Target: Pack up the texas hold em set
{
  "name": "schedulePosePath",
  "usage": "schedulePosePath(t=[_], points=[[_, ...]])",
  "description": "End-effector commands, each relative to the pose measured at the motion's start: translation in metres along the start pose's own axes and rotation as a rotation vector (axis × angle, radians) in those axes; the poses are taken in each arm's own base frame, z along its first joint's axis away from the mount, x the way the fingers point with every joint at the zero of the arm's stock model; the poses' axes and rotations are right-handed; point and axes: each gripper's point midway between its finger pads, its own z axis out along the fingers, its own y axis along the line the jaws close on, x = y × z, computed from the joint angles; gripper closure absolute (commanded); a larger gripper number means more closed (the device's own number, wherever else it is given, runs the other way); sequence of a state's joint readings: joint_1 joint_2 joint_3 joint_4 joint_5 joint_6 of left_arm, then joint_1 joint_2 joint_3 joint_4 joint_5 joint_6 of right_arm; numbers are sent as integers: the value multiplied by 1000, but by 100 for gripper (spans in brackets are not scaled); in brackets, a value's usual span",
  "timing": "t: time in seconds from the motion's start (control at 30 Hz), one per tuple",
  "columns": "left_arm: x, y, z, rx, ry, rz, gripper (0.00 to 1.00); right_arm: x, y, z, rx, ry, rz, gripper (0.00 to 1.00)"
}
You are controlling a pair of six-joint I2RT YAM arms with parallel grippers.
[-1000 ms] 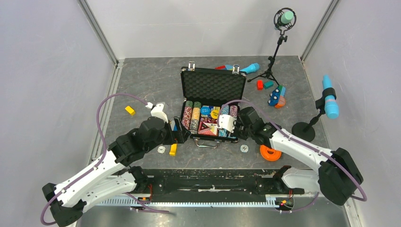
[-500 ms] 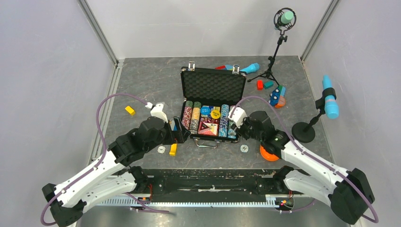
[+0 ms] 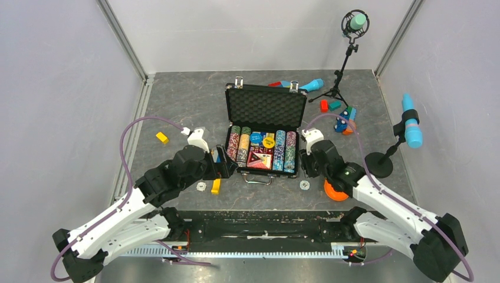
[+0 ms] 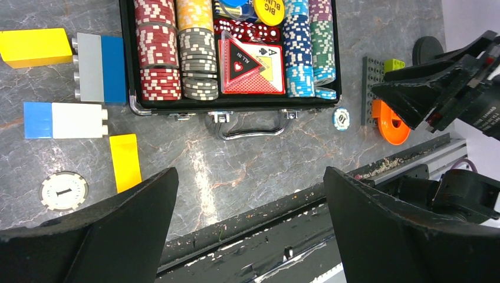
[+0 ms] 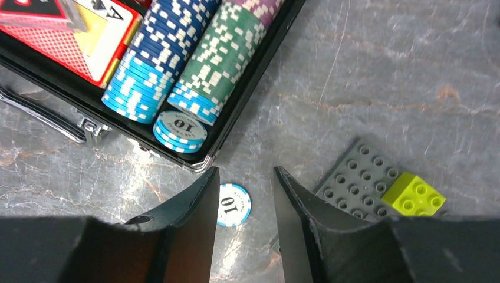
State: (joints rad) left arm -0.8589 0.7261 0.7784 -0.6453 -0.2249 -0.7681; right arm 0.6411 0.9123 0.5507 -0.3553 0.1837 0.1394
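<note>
The black ribbed briefcase (image 3: 265,108) sits at the middle of the grey marbled table (image 3: 194,106). Its foam-lined lid stands up at the far side, so the closing and latching are not yet done. The tray looks nearly full. It holds rows of multicoloured poker chips (image 4: 298,53) on edge, a red-backed card deck (image 4: 250,68), red dice (image 4: 239,28) and round dealer buttons (image 4: 268,9).

Two pieces lie outside on the table. A blue-and-white chip (image 5: 233,204) is just off the case's near right corner, and a white chip (image 4: 63,190) is off its near left corner. I judge that both are left to pack.

The right gripper (image 5: 246,177) hangs over the blue-and-white chip with its jaws narrowly apart and nothing between them. The left gripper (image 4: 250,177) is spread wide and empty before the case's front edge.
</note>
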Motion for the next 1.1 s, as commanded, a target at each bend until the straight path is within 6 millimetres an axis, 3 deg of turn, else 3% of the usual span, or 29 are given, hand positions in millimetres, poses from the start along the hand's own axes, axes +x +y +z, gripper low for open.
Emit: schedulePosePath(t=[0.0, 0.1, 0.23, 0.77, 1.07], points=[[-8, -10, 0, 40, -25, -38, 0, 13, 1, -6, 26, 118, 85, 56], [-8, -9, -1, 37, -27, -37, 0, 26, 7, -4, -3, 138, 121, 43], [-8, -8, -2, 34, -28, -40, 0, 41, 7, -1, 2, 155, 156, 33], [-7, -11, 3, 34, -16, -49, 0, 84, 19, 13, -32, 249, 177, 33], [-6, -10, 3, 33, -14, -48, 0, 99, 22, 18, 21, 302, 107, 40]])
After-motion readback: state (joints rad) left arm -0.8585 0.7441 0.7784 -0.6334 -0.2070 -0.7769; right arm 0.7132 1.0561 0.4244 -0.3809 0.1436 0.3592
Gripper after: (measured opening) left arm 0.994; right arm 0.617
